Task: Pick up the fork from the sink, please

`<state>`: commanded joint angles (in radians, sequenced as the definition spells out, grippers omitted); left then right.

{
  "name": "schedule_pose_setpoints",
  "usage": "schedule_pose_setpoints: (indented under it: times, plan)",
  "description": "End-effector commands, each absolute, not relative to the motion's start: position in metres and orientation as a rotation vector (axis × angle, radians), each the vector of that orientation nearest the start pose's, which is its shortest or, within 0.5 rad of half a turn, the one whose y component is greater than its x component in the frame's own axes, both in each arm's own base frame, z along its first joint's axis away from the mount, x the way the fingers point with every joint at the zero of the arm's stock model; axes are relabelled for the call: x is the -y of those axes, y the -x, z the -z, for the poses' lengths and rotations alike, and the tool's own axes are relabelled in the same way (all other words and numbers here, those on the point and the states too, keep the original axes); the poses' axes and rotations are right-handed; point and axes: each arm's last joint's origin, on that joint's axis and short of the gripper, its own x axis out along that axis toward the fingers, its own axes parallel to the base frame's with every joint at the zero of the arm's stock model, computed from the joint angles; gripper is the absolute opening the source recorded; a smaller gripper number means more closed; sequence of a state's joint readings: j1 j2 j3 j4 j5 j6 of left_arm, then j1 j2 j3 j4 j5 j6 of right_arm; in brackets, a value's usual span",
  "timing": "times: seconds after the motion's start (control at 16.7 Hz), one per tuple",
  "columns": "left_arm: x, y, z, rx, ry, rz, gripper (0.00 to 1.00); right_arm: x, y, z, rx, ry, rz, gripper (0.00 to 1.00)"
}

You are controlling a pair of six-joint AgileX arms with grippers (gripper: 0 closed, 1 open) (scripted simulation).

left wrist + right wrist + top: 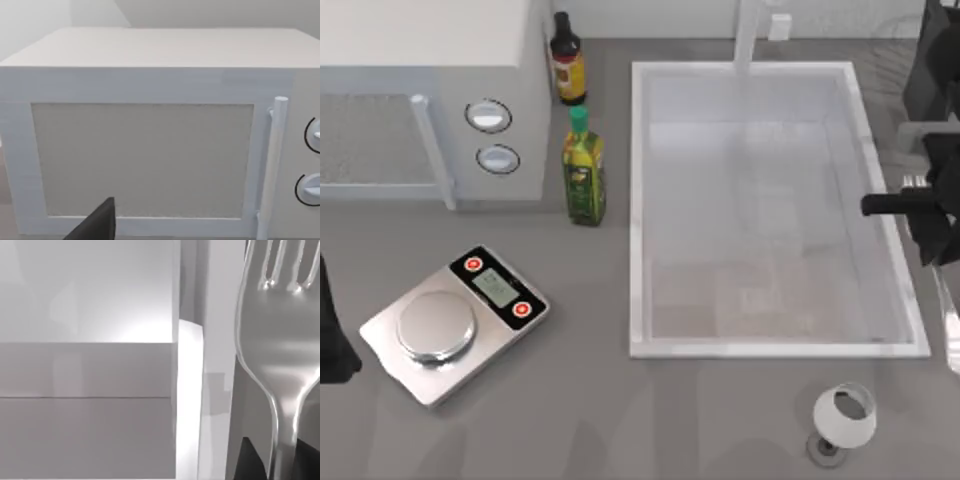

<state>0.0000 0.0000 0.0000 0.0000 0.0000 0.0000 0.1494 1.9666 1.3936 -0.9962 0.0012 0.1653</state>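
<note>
- Fork point(280, 365) is pinched at its neck by the right hand point(930, 215), at the frame's right edge, beside the sink point(640, 200) rim.
- Long axis runs up-frame, tines leading.
- Left hand point(97, 225) is parked by the microwave point(150, 155); state cannot be told.

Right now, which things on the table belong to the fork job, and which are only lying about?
For the job:
- fork, held by the right gripper at the sink's right rim
- sink

Lying about:
- microwave
- kitchen scale
- green oil bottle
- dark sauce bottle
- wine glass
</note>
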Motion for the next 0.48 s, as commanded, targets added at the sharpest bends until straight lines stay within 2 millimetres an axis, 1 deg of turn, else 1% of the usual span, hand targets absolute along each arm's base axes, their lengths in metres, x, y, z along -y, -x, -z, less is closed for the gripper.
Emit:
schedule_pose_setpoints:
  times: [0.24, 0.48]
  plan:
    - [0.0012, -0.1057, -0.1600, 0.000, 0.000, 0.000, 1.00, -0.0574, -0.3614, -0.1600, -1.571, -0.008, 0.008, 0.00]
    - [0.0012, -0.1057, -0.1600, 0.000, 0.000, 0.000, 1.00, -0.0574, -0.3614, -0.1600, -1.571, -0.008, 0.008, 0.30]
